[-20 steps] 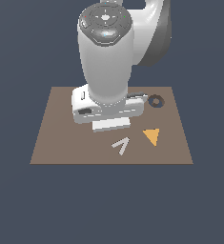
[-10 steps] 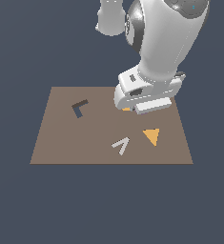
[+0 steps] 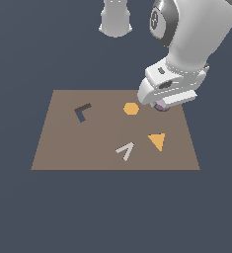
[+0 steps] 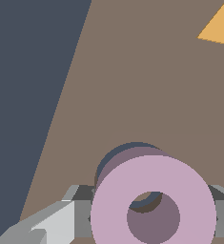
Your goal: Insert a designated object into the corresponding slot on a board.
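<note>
My gripper hangs low over the far right part of the brown board in the exterior view. It is shut on the pale pink-lilac ring, of which only a sliver shows under the hand there. In the wrist view the pink ring is held flat between the grey fingers, just above the board. The dark ring-shaped slot lies right beneath it, slightly offset, with its edge peeking out beside the ring and through the ring's hole. In the exterior view the slot is hidden by the hand.
On the board lie an orange hexagon next to the gripper, an orange triangle, a pale V shape and a dark L-shaped mark. The triangle's corner also shows in the wrist view. The board's edge is close to the gripper.
The arm has swung from over the board's middle towards the exterior view's right far corner. The hand now covers the dark ring slot, which was in plain sight before.
</note>
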`<action>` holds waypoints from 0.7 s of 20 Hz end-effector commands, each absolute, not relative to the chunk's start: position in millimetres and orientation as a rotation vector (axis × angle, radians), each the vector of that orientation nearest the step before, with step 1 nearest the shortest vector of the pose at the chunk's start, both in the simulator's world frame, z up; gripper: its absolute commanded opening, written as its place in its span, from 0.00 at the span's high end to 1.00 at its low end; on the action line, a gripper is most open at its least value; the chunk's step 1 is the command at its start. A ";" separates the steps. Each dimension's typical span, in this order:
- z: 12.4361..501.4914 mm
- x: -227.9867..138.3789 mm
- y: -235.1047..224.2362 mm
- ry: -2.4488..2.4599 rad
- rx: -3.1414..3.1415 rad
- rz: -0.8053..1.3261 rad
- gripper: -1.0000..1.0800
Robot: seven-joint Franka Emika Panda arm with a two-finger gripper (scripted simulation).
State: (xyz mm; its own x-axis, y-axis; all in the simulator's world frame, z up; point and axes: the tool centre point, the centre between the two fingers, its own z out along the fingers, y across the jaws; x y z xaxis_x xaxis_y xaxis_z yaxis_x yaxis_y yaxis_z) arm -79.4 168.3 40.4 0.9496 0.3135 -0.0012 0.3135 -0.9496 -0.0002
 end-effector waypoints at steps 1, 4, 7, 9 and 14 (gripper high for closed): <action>40.8 -80.5 170.7 -0.500 -3.102 0.001 1.00; 40.5 -80.2 170.6 -0.501 -3.102 0.002 1.00; 36.9 -80.0 170.5 -0.501 -3.103 0.002 1.00; 32.2 -79.8 170.3 -0.501 -3.104 0.002 1.00; 30.6 -79.7 170.2 -0.501 -3.105 0.002 0.04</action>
State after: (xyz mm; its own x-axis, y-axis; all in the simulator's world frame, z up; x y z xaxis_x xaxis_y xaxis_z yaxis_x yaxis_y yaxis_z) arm -80.0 170.1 30.7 0.9493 0.3144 -0.0024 0.3144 -0.9493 0.0027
